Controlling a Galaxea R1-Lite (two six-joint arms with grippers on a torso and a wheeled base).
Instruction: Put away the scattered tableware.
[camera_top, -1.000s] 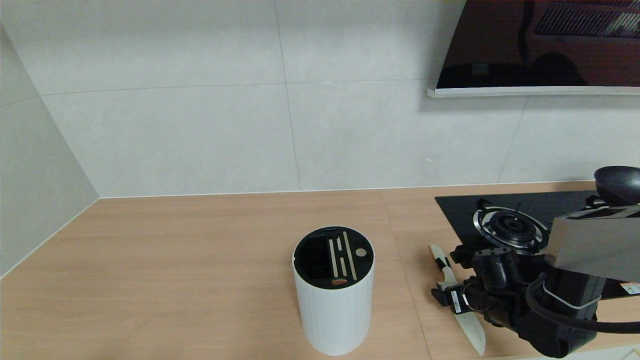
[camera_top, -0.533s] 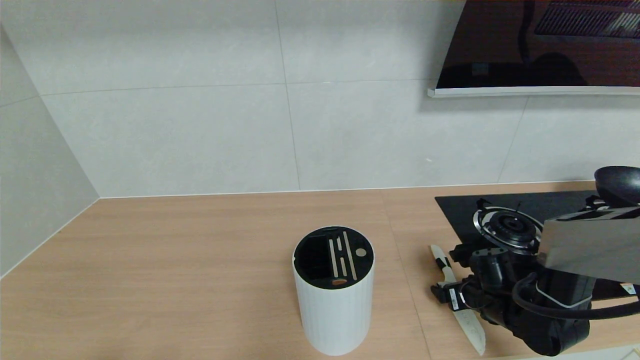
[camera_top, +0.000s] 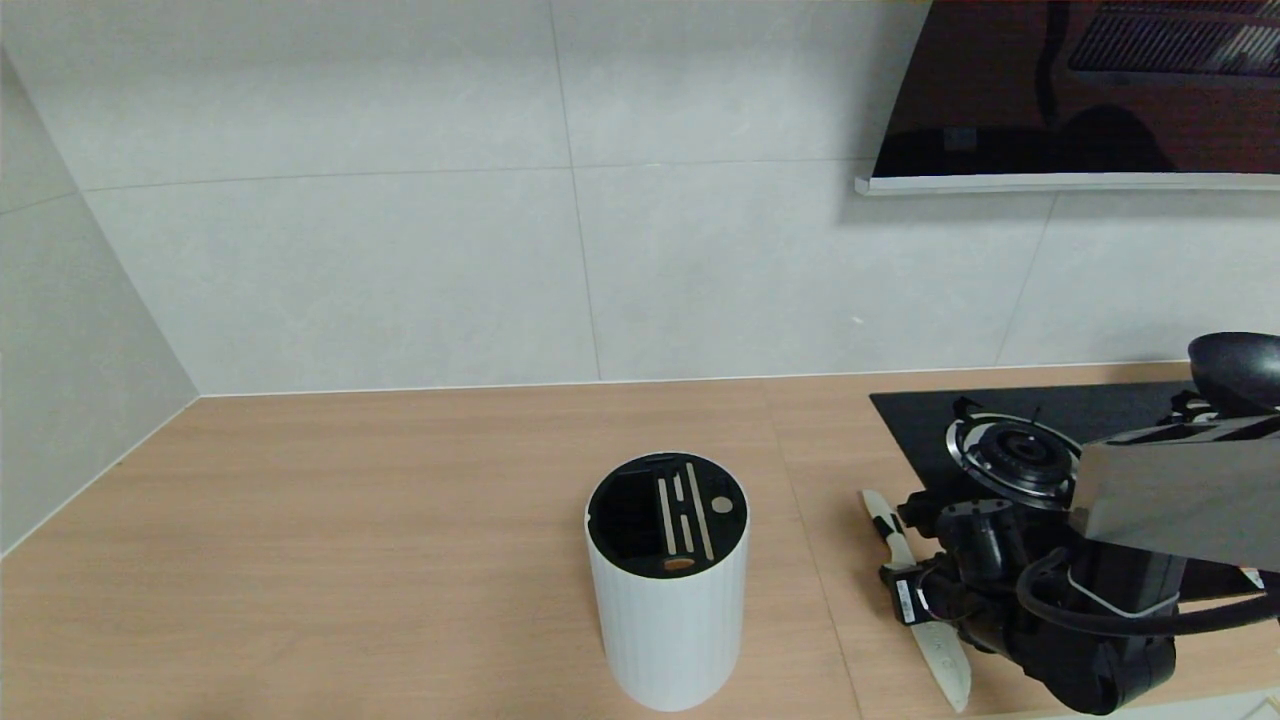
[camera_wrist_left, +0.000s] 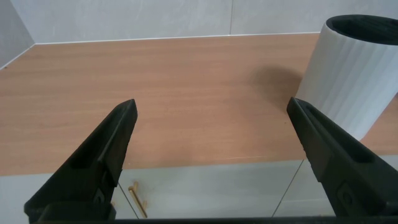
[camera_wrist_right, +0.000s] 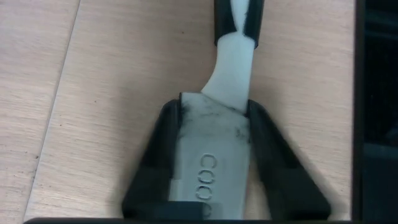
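A white knife with a black-and-white handle lies flat on the wooden counter, right of the white cylindrical knife holder with a black slotted top. My right gripper is down on the knife where blade meets handle. In the right wrist view its black fingers press against both edges of the blade, so the gripper is shut on it. My left gripper hangs open and empty before the counter's front edge, with the holder off to one side.
A black gas stove with a burner ring lies just behind the knife, with a dark pot at the far right. A range hood hangs above. Bare counter stretches left of the holder. Cabinet fronts run below the edge.
My right arm has shifted slightly left and settled lower over the knife. The knife and the holder have stayed where they were.
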